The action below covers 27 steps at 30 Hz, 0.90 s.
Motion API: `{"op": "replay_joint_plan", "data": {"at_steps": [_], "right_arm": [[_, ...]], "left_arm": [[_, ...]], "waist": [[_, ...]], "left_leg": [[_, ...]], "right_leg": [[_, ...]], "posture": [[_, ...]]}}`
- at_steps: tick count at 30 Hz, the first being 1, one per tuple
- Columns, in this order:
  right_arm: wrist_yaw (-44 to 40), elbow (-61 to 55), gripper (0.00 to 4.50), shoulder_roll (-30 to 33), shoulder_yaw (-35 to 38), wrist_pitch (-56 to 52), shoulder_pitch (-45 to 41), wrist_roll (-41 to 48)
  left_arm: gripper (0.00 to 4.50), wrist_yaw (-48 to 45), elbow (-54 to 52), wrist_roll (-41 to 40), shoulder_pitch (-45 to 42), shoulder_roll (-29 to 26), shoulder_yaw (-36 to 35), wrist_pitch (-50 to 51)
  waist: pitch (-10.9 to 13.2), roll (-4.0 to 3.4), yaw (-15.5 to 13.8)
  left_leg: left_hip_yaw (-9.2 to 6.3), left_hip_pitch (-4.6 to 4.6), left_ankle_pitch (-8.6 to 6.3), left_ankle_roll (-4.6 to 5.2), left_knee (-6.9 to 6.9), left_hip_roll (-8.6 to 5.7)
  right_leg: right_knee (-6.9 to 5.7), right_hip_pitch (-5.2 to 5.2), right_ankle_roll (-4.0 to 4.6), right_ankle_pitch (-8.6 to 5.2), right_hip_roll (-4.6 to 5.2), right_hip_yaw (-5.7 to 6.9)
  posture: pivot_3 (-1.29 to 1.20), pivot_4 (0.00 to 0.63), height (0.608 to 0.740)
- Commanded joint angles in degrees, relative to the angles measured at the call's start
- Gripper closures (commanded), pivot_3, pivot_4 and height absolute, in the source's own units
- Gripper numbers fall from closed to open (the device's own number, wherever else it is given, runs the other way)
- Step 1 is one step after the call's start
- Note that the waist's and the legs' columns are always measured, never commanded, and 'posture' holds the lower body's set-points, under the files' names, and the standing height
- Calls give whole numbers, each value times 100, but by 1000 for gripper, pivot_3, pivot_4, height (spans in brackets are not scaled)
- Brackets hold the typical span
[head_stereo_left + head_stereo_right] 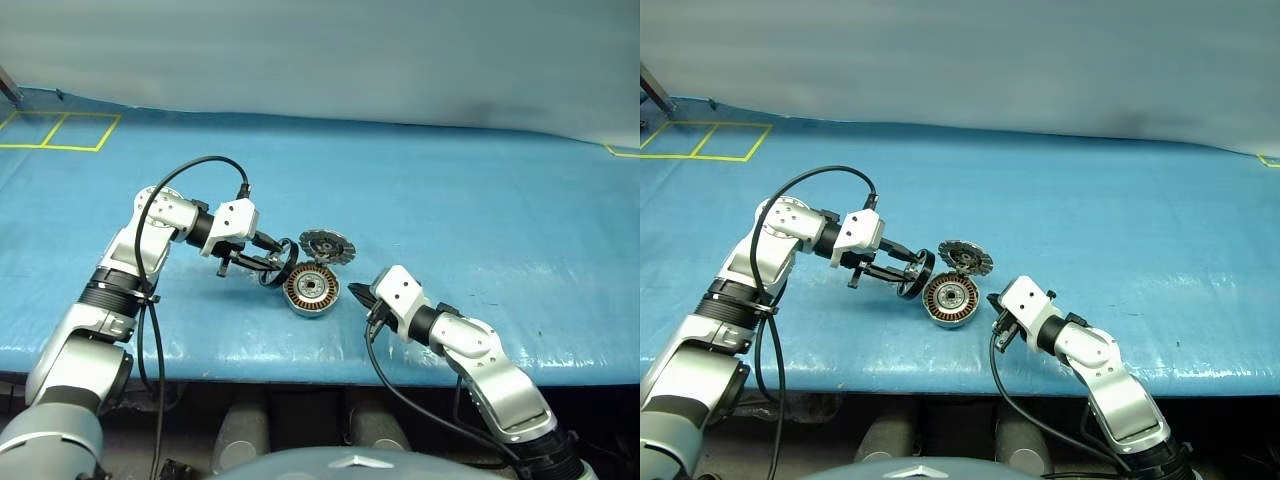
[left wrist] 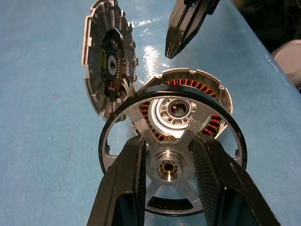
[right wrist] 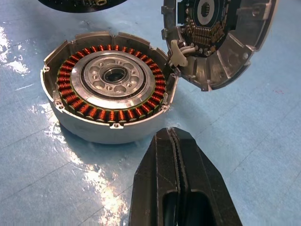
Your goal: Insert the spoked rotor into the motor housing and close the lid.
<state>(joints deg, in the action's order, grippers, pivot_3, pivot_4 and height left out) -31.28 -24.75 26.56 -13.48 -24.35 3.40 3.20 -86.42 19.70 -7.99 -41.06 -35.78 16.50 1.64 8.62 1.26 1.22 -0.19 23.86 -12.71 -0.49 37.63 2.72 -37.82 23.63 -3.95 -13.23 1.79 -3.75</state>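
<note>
We start with the blue sheet-covered counter [image 1: 480,200], which carries the work near its front edge. On it sits the squat round silver-grey metal motor housing [image 1: 312,289], open side up, its ring of copper-brown windings bare around the central hole, so nothing is seated in it yet. Hinged at the housing's far rim, the round grey metal lid [image 1: 327,245] stands tipped up and back, its dark toothed inner face turned toward us, leaving the mouth of the housing free.

Next comes our left tool [image 1: 272,262], which grips the shiny silver spoked rotor [image 2: 171,155]: the two black fingers [image 2: 123,181] clamp either side of its central hub. The rotor hangs on edge just beside the housing's left rim, above the counter, not yet over the opening. Our right tool [image 3: 176,155] has its fingers pressed together with nothing between them, and it points at the housing from the near right side, a little apart from the wall.

We judge the insertion step to be in hand, with the closing of the lid not begun. The next move calls for us to carry the rotor over the housing, tip it flat, line its hub with the central hole and lower it squarely. The clenched right tool could steady the housing.
</note>
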Motion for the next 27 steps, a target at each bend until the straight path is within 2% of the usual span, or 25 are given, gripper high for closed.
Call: {"op": "replay_joint_plan", "data": {"at_steps": [1, 16, 20, 27], "right_arm": [[54, -173, 4500, 22, 140, 30, 25, -1], [74, -155, 4500, -76, 219, 225, 262, 177], [-20, -147, 4500, -108, 271, 630, 385, 295], [-504, 317, 4500, -451, 521, 1935, 722, 936]], "left_arm": [[2983, -95, -246, -148, -239, 77, -74, 22], [2983, -379, -20, 2, -496, 440, 196, -121], [2983, -447, -48, 2, -474, 420, 201, -103], [2983, -518, -45, 48, -464, 475, 289, -122]], "waist": [[0, 0, 1], [0, 0, 19], [0, 0, 17], [1, 0, 16]], "left_leg": [[0, 0, 0, 0, 0, 0], [-2, 0, 0, 0, 0, 4], [-3, 0, 0, 0, 0, 5], [-4, -1, 0, 0, 1, 7]], "right_leg": [[0, 0, 0, 0, -1, -2], [0, 0, 0, 0, -14, -14], [1, 0, 1, -1, -16, -15], [2, -3, 1, -1, -20, -17]], "posture": [[0, 150, 740], [0, 150, 740], [0, 150, 740], [0, 150, 740]]}}
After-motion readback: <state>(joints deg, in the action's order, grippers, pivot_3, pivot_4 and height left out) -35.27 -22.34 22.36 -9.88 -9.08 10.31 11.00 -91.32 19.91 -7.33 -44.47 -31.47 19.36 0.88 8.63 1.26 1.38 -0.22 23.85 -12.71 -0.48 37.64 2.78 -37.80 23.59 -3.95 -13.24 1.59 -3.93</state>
